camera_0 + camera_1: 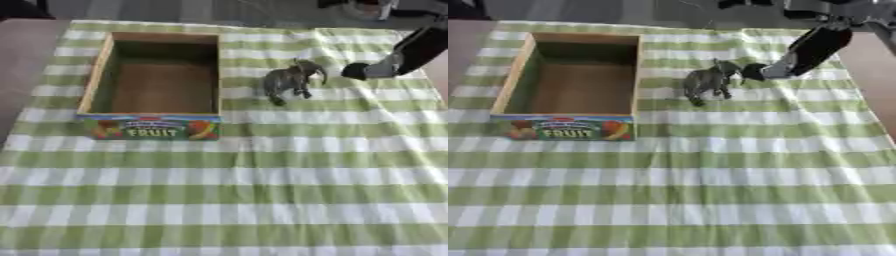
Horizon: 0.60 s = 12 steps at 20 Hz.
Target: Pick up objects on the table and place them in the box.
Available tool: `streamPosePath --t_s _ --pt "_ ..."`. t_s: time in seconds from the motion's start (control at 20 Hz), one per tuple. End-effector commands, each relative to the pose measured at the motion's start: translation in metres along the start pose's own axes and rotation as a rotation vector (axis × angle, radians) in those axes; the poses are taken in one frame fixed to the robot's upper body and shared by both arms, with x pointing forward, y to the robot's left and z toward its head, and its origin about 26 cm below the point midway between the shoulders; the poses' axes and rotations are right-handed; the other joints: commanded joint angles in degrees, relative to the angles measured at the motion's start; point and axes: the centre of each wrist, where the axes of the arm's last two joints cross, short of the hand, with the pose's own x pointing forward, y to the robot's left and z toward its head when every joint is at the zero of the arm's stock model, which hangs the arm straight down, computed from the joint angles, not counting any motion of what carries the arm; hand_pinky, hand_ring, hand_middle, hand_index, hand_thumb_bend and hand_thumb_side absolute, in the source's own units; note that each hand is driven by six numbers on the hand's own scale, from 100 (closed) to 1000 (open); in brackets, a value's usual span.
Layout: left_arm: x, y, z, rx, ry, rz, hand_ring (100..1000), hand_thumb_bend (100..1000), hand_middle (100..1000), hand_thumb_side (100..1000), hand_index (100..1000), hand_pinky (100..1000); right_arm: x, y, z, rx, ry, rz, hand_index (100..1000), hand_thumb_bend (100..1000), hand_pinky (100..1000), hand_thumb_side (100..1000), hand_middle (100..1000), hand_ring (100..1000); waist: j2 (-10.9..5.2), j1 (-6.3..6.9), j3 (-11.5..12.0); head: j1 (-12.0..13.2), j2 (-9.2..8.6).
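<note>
A grey toy elephant (293, 80) stands upright on the green and white checked cloth, just right of the box. The open cardboard box (98, 75) has a "FRUIT" label on its near wall, and I see nothing inside it. My right arm reaches in from the upper right. Its black hand (355, 71) is held well above the table, higher than the elephant, on the elephant's right. The hand does not touch the toy. My left hand shows in neither view.
The checked cloth (262, 190) covers the table toward the near edge. Bare brown tabletop (22, 65) shows left of the cloth and at the far right (872, 85). Dark shapes lie past the far edge.
</note>
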Motion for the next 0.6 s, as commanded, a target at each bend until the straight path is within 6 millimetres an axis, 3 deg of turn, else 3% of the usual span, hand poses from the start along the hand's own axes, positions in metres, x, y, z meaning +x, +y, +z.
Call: streamPosePath --t_s 0.05,0.6 --pt "0.008 0.000 -0.007 -0.028 -0.035 -0.001 342 100 599 787 398 291 -0.012 0.000 -0.004 0.052 0.021 0.003 1000 412 976 635 920 1000 -0.67 0.05 0.2 -0.5 -0.75" --pt "0.007 -0.003 -0.006 -0.037 -0.028 0.014 341 100 599 789 395 290 -0.044 0.031 -0.040 0.163 0.110 -0.036 1000 445 968 651 958 1000 -0.37 0.01 1.3 -1.8 -1.53"
